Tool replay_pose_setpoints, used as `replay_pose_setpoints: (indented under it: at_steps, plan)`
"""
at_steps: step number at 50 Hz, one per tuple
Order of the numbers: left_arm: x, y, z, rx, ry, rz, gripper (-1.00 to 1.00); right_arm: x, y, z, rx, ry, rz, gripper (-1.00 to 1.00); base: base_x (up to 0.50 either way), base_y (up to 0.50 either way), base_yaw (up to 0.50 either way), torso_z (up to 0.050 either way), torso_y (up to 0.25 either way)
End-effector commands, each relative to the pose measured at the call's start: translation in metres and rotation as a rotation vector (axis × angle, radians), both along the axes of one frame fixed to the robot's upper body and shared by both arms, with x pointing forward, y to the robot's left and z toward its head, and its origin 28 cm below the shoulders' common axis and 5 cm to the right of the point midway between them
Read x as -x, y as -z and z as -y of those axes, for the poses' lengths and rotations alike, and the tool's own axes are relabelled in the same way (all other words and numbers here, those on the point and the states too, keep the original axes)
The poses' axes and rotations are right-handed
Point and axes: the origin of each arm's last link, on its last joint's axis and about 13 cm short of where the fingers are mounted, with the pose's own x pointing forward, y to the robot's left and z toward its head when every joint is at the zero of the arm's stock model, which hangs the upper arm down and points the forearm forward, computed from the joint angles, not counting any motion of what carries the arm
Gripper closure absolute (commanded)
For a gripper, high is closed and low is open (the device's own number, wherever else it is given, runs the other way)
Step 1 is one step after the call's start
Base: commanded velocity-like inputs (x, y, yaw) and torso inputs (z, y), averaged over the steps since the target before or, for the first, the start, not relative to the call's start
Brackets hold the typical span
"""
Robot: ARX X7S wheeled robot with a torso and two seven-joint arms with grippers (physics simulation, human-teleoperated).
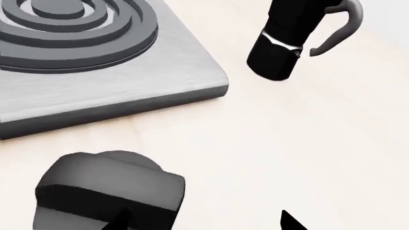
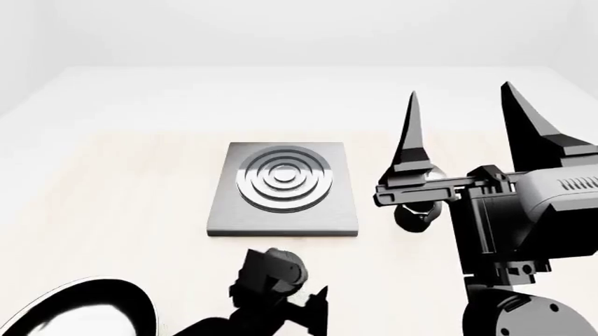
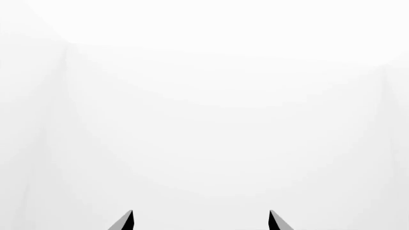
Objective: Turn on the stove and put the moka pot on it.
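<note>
While our left hand (image 2: 280, 297) sits low at the near edge of the bench (image 2: 122, 182), right by the knob (image 1: 108, 189), the moka pot (image 2: 416, 213) stands on the bench just right of the stove (image 2: 285, 187), not yet on the burner rings (image 1: 70, 21). We judge the task early: whether the knob is turned we cannot tell, and moving the pot remains. Our right hand (image 2: 463, 115) is raised with its fingers wide apart, holding nothing. The left hand's fingers seem parted around the knob, though we cannot tell for sure. A frying pan (image 2: 70, 311) lies near left. No brands, labels or writing are legible.
</note>
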Motion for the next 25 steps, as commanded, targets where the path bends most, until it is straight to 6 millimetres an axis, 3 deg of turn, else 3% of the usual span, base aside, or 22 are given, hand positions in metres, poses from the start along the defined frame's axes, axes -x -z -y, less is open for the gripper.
replay_pose_setpoints:
  at_steps: [1, 10, 25]
  plan:
    - [0.000, -0.009, 0.008, 0.021, 0.042, 0.020, -1.00, 0.001, 0.001, 0.000, -0.001, 0.001, -0.004, -1.00, 0.00, 0.00, 0.00, 0.000, 0.000]
    - [-0.006, -0.015, 0.012, 0.014, 0.048, 0.045, -1.00, 0.001, 0.001, 0.002, -0.002, 0.004, -0.007, -1.00, 0.00, 0.00, 0.00, 0.000, 0.000]
    - [-0.026, -0.042, 0.008, 0.029, 0.005, 0.129, -1.00, 0.000, 0.003, 0.003, -0.006, 0.008, -0.011, -1.00, 0.00, 0.00, 0.00, 0.000, 0.000]
